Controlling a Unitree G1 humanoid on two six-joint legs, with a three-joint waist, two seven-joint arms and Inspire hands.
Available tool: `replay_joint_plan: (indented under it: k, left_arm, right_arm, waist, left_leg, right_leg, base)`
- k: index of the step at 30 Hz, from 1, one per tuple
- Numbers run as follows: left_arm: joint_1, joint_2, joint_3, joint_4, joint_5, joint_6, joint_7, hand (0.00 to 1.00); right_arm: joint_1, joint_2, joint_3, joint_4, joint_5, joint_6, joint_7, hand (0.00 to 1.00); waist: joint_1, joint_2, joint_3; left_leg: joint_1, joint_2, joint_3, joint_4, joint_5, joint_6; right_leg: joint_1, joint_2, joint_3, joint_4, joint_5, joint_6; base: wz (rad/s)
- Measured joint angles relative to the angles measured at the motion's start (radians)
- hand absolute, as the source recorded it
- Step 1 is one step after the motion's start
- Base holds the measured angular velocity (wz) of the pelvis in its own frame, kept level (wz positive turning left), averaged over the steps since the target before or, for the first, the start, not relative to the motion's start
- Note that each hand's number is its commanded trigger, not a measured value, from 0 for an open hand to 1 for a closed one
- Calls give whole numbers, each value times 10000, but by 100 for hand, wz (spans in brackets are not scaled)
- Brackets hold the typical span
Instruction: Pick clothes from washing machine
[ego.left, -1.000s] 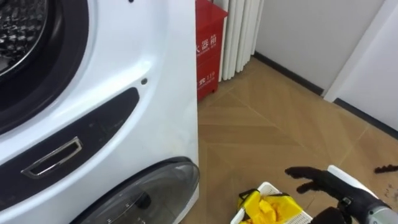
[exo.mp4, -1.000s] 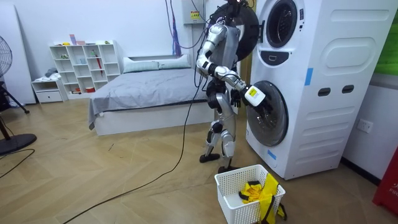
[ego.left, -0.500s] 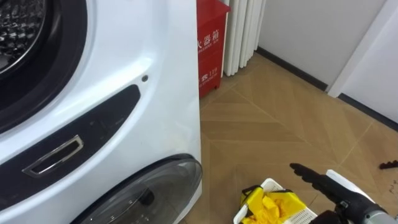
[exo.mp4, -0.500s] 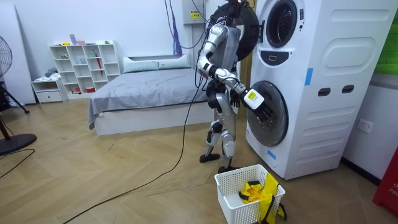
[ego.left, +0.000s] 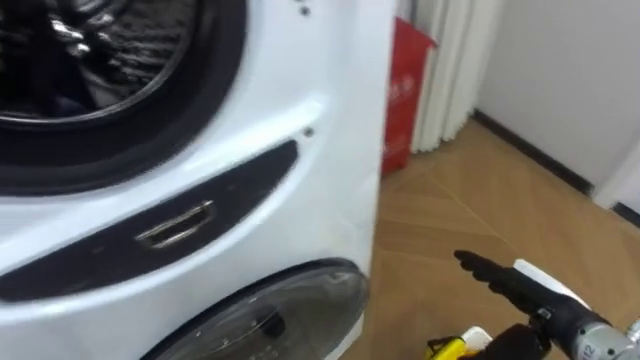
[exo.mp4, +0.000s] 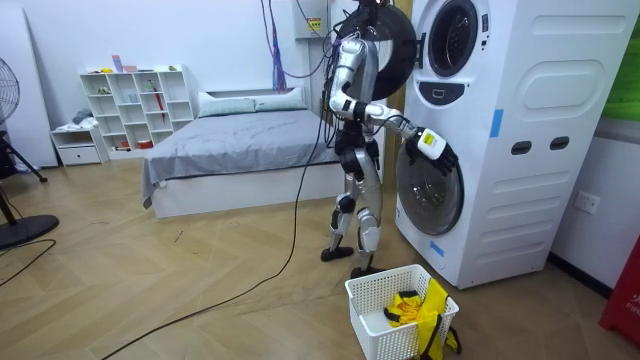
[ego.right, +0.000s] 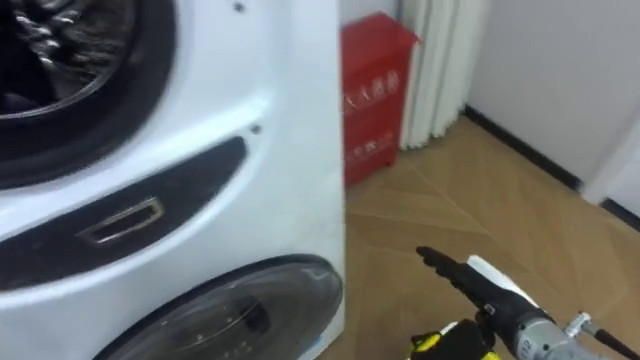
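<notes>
**A:** Where were the clothes?

**B:** Nearest the robot. A yellow garment (exo.mp4: 408, 306) lay in the white basket (exo.mp4: 372, 291) on the wooden floor (ego.left: 470, 200), close to the robot's feet and just in front of the washing machine (exo.mp4: 540, 130). A yellow edge of it showed at the bottom of the eye views.

**A:** And the hand?

**B:** The right hand (ego.left: 505, 283) hung in the air a little beyond the basket. Its fingers were stretched out straight, pointing left, and it had nothing in its grasp.

**A:** Was it touching the machine?

**B:** No, it was apart from it, off to the right of the lower round door (ego.left: 270, 320), which was closed.

**A:** What lay farther on?

**B:** Above that door there was a dark panel with a recessed handle (ego.left: 175, 226). Above the panel was the upper drum (ego.left: 90, 60), with its mouth uncovered. I couldn't tell what was inside. The robot stood upright, facing the machine's front. Farther right, past the machine's corner, a red cabinet (ego.right: 372, 90) stood by the wall next to a pale curtain (ego.right: 435, 60).
</notes>
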Motion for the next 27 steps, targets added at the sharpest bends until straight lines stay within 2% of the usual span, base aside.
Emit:
replay_joint_plan:
  k: [1,3,4,5,6,8,9,10,11,13,15,18,21,22,24,27]
  left_arm:
    - [19,-10,1,-59,0,34,77,0]
    - [240,-103,169,-324,34,217,482,0]
    - [332,-142,178,-382,26,219,570,0]
    - [411,-227,206,-471,14,220,741,0]
    - [506,-292,218,-604,18,228,902,0]
    - [696,-340,225,-906,23,292,1152,0]
    - [784,-340,236,-967,23,384,1318,0]
    - [821,-341,282,-988,29,394,1403,0]
    - [990,-339,494,-1118,46,401,1565,0]
    - [1243,-352,801,-1481,206,422,1804,0]
    - [1378,-439,1120,-1614,431,432,2107,0]
    - [1416,-544,1401,-1619,770,430,2263,0]
    - [1473,-672,1775,-1627,1190,421,2428,0]
    - [1484,-706,1775,-1627,1202,426,2461,0]
    - [1586,-850,1789,-1630,1647,485,2510,0]
    - [1728,-963,1964,-1717,2656,729,2526,0]
  right_arm:
    - [96,95,53,135,136,0,-41,0]
    - [252,380,371,1601,633,-12,-344,0]
    - [283,466,394,2087,693,8,-435,0]
    - [265,639,434,3145,796,5,-689,0]
    - [256,773,468,4109,938,34,-956,0]
    - [343,807,690,4982,1340,99,-1357,0]
    - [334,924,704,5671,1672,85,-1617,0]
    - [333,1010,704,6009,1784,81,-1778,0]
    - [310,1197,703,6521,1856,60,-2039,0]
    - [276,1441,722,7238,1922,-38,-2325,0]
    - [51,1661,762,8317,2028,-277,-2706,0]
    - [-227,1707,938,9541,3001,-567,-3167,0]
    - [-231,1913,1028,10135,3635,-762,-3452,0]
    - [-232,1920,1034,10217,3756,-775,-3495,0]
    - [-287,1937,1071,10664,4140,-808,-3636,0]
    - [-404,1957,1057,11093,4337,-880,-3807,0]
  waist:
    - [58,-54,-25]
    - [186,-227,-98]
    - [313,-203,-87]
    - [567,-268,-104]
    - [765,-295,-98]
    - [993,-331,-88]
    - [1077,-308,-58]
    - [1108,-340,-59]
    - [1170,-373,8]
    - [1247,-420,23]
    - [1294,-492,67]
    - [1490,-596,84]
    - [1491,-718,89]
    - [1495,-722,90]
    - [1724,-696,89]
    - [1733,-681,87]
  left_leg:
    - [65,-17,-133,-46,17,-4]
    - [271,59,-818,-58,56,-3]
    - [336,74,-970,-72,58,-2]
    - [484,154,-1149,-139,58,-1]
    - [576,153,-1340,-190,63,8]
    - [637,136,-1600,-239,63,9]
    - [661,132,-1795,-245,62,10]
    - [666,132,-1885,-252,62,10]
    - [668,131,-2095,-248,63,11]
    - [631,138,-2317,-245,65,14]
    - [607,132,-2580,-224,65,14]
    - [629,126,-2803,-197,65,14]
    - [654,136,-3143,-172,64,12]
    - [667,141,-3148,-174,64,11]
    - [747,147,-3366,-160,64,11]
    - [736,137,-3661,-164,60,5]
  right_leg:
    - [146,-19,-109,-121,2,-4]
    - [775,-160,-729,-569,-10,-19]
    - [930,-181,-877,-675,-21,-9]
    - [1200,-213,-1035,-843,-34,10]
    - [1419,-277,-1224,-1001,-54,43]
    - [1627,-353,-1450,-1163,-89,97]
    - [1785,-362,-1688,-1275,-100,119]
    - [1850,-373,-1764,-1335,-110,134]
    - [1956,-430,-1932,-1380,-149,146]
    - [2061,-473,-2066,-1511,-168,156]
    - [2155,-519,-2430,-1521,-265,153]
    - [2344,-508,-2585,-1621,-335,154]
    - [2581,-518,-2934,-1697,-447,138]
    - [2617,-525,-3007,-1702,-461,132]
    - [2833,-532,-3155,-1828,-487,136]
    - [2968,-638,-3470,-1845,-601,152]
  base:
    - [75]
    - [84]
    - [76]
    - [58]
    - [50]
    - [46]
    - [48]
    - [50]
    - [47]
    - [37]
    - [32]
    - [27]
    - [42]
    - [32]
    - [23]
    - [34]
